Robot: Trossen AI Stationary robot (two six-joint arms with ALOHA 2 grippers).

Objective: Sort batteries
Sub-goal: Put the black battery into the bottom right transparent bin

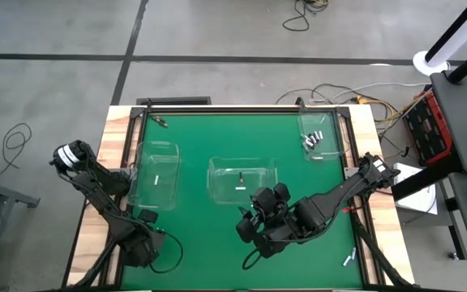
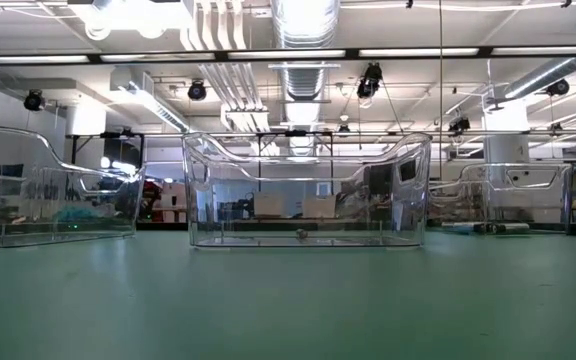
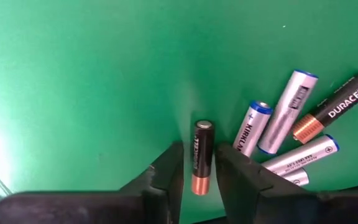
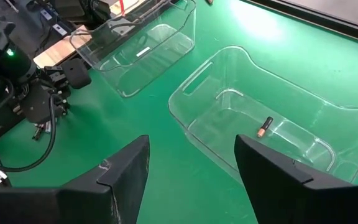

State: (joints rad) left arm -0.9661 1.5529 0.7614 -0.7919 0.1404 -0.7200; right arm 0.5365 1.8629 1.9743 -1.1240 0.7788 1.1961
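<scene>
The left gripper sits low on the green felt tabletop, near the front of the left clear plastic bin; its jaws are spread, straddling a black copper-tipped battery, with a cluster of silver-blue batteries just beside it. The right gripper, jaws spread and empty, hovers in front of the middle clear plastic bin, which holds a small dark copper-tipped battery. Beyond that, the far-right clear bin holds several small silvery batteries.
</scene>
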